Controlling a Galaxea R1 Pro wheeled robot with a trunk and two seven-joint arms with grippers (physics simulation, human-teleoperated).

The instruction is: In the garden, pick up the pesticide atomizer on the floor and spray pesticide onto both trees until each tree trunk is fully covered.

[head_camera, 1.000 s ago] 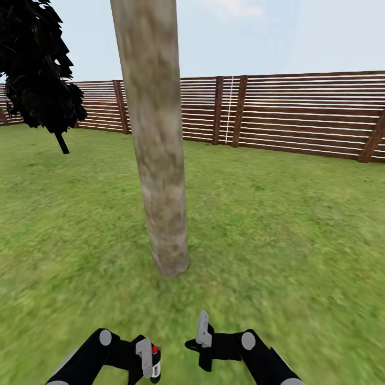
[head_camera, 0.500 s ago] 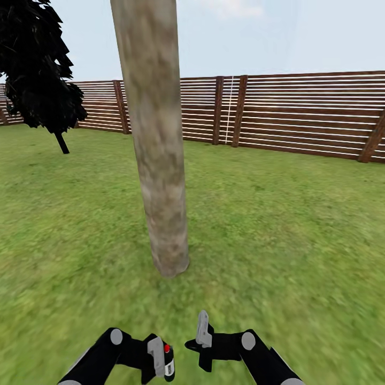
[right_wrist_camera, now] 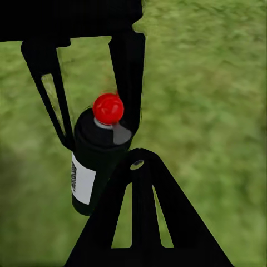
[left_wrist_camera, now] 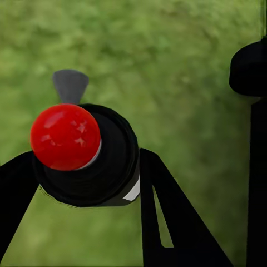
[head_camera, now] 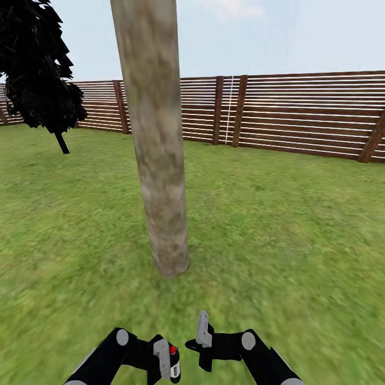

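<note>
My left end effector (head_camera: 167,364) is closed on the pesticide atomizer (head_camera: 173,364), a black bottle with a red cap and a white label. In the left wrist view the bottle (left_wrist_camera: 92,158) sits between my two black fingers (left_wrist_camera: 167,222), both pressing its sides, red cap toward the camera. The right wrist view shows the same bottle (right_wrist_camera: 94,164) held upright between those fingers above the grass.

My right end effector (head_camera: 202,342) hangs just beside the left one, low in the head view. One grey bracket on it points up; whether this end effector is open or closed I cannot tell.

The tree trunk (head_camera: 158,160) stands directly ahead on the lawn (head_camera: 278,224), pale beige-grey with brown mottling, well apart from both end effectors. Its crown is out of frame.

A near-black conifer (head_camera: 37,69) stands far left. A brown slatted fence (head_camera: 299,115) borders the lawn behind.
</note>
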